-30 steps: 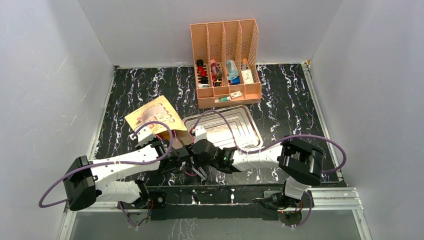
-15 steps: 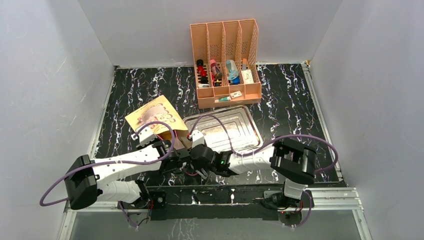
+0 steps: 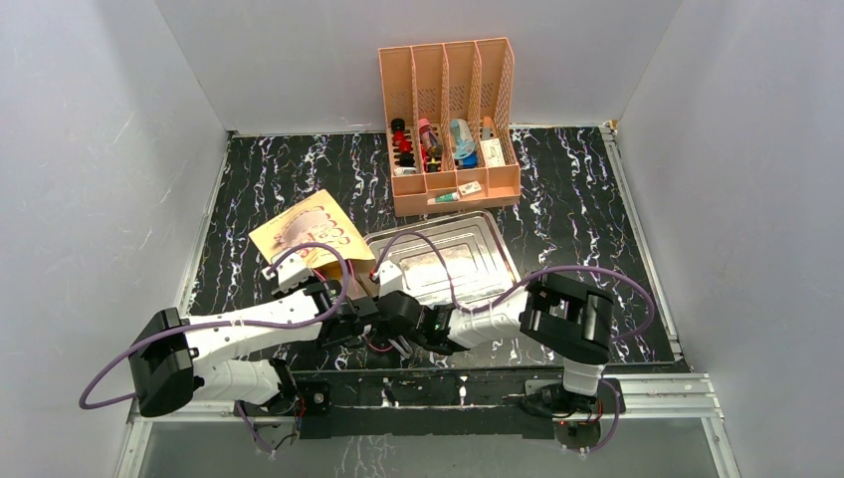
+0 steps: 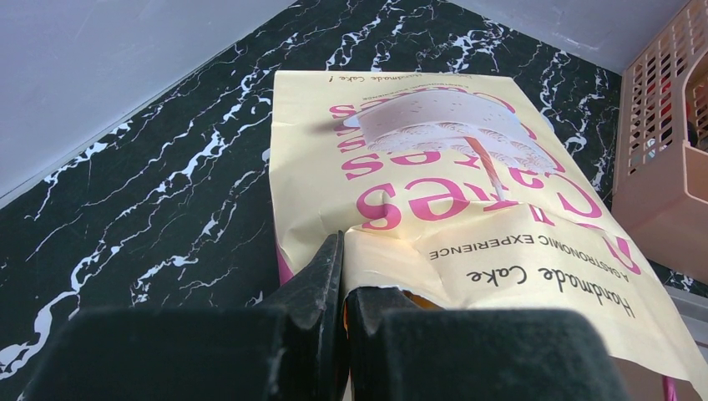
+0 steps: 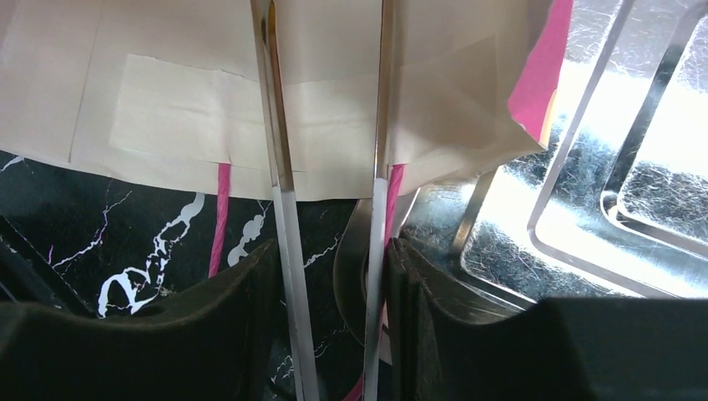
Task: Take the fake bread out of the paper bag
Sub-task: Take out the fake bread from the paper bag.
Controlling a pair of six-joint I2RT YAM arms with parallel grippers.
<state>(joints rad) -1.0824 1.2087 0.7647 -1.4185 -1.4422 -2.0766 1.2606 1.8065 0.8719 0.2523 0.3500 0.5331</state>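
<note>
1. The bag lay on the desk with its near end held up, printed face up, on the left-hand side and just left of the tray. Its mouth faced the arms.
2. The left pincer was clenched on the bag's near edge. In the left wrist view its fingers met on the cream paper at the mouth, below the "Handmade Cake" lettering.
3. The right pincer reached in from the right, close beside the left one, at the same end of the bag.
4. In the right wrist view the two long, thin arms of the metal tongs it held stood a little apart and ran up into the bag's mouth, over its plain inside. The tips were cut off at the top of the view, so whether they were grasping anything could not be told.
5. A pink cord hung from the bag's edge over the desk, and a pink side panel overlapped the tray's rim.
6. The bread could not be made out.
7. The organizer stood at the back of the desk, just behind the tray.
</note>
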